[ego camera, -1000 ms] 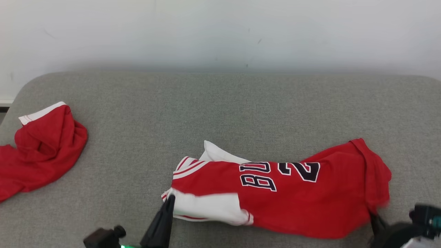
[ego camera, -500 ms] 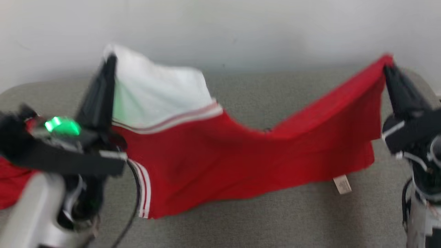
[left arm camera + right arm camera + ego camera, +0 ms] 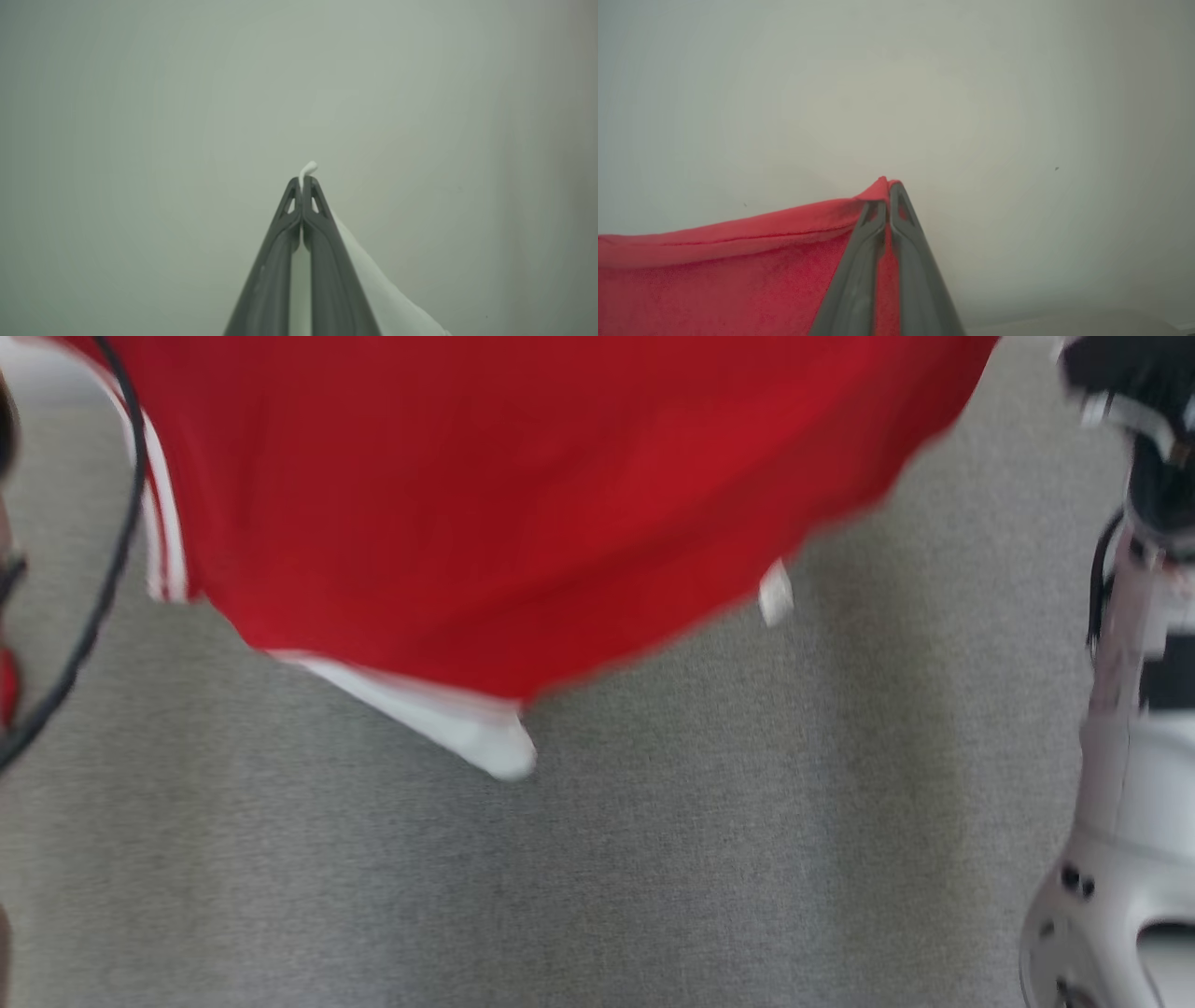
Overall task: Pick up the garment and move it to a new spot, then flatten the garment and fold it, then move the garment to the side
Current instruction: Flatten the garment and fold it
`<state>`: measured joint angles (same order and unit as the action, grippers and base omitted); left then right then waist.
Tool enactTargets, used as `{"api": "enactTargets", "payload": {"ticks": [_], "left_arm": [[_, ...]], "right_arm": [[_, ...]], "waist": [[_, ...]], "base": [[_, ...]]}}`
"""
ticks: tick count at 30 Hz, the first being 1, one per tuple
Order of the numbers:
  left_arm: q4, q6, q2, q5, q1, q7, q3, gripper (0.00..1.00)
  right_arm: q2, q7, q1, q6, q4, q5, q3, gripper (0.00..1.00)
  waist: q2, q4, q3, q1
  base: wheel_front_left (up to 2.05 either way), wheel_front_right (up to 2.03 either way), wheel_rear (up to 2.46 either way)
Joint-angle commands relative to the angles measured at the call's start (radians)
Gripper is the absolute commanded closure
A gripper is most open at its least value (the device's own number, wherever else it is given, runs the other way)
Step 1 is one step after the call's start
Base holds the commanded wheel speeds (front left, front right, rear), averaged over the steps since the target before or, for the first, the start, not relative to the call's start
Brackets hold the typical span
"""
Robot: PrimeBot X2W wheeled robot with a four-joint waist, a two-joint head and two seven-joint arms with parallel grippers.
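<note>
A table (image 3: 672,896) covered in grey woven fabric spreads across the lower part of the head view, blurred. Both wrist views look at a plain pale wall (image 3: 140,102), matt, with a tiny dark speck (image 3: 1057,168). The table's far edge meets the wall low in the right wrist view.

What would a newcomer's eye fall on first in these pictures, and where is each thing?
First, the red garment, hanging across the top of the head view above the grey fabric surface, with a white panel drooping from its lower edge. Next, each wrist view: the left end effector shut on a white corner of it, the right end effector shut on a red edge.
</note>
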<state>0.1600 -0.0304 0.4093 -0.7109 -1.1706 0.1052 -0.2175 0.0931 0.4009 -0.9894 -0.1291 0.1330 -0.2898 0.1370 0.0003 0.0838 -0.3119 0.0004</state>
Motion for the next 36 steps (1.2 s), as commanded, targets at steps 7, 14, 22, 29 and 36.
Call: {"api": "enactTargets", "payload": {"ticks": [7, 14, 22, 29, 36], "left_arm": [[0.026, 0.013, -0.039, 0.218, -0.371, 0.146, -0.063, 1.0], [-0.084, 0.133, -0.134, 0.249, -0.331, 0.159, 0.009, 1.0], [-0.132, 0.16, -0.131, 0.171, 0.16, 0.161, -0.01, 1.0], [-0.234, 0.161, -0.145, 0.008, 0.558, 0.161, 0.042, 1.0], [-0.274, 0.161, -0.11, -0.319, 0.963, 0.161, -0.058, 1.0]], "right_arm": [[-0.043, -0.382, -0.29, -0.003, 0.173, 0.142, 0.086, 1.0], [-0.045, -0.56, -0.297, -0.003, 0.318, 0.241, 0.042, 1.0], [0.018, -0.562, -0.145, -0.002, 0.543, 0.308, -0.159, 1.0], [0.091, -0.502, -0.014, -0.002, 0.616, 0.194, -0.214, 1.0], [0.123, -0.415, 0.209, -0.002, 0.652, 0.091, -0.172, 1.0]], "waist": [[-0.0003, 0.132, -0.214, -0.0004], [-0.0003, 0.135, -0.237, -0.0004], [-0.0003, 0.111, -0.205, -0.0004], [-0.0003, 0.047, -0.104, -0.0004], [-0.0003, -0.022, 0.088, -0.0004]], "base": [[0.0, 0.0, 0.0], [0.0, 0.0, 0.0], [0.0, 0.0, 0.0], [0.0, 0.0, 0.0], [0.0, 0.0, 0.0]]}}
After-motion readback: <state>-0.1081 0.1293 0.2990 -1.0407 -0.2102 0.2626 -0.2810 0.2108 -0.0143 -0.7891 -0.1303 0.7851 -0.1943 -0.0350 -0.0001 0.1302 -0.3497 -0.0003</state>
